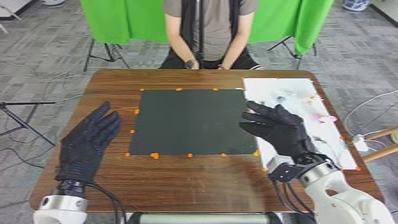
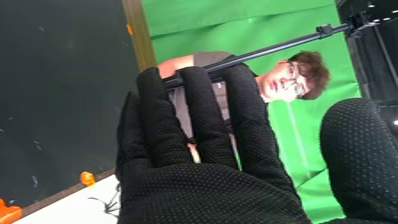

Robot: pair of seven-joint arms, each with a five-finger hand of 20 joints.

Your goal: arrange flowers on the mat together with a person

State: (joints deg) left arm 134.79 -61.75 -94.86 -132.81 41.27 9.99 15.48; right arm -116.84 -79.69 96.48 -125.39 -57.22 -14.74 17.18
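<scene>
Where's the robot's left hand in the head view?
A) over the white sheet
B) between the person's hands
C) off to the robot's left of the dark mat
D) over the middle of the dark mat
C: the left hand shows against the brown tabletop, out past the left edge of the dark mat.
</scene>
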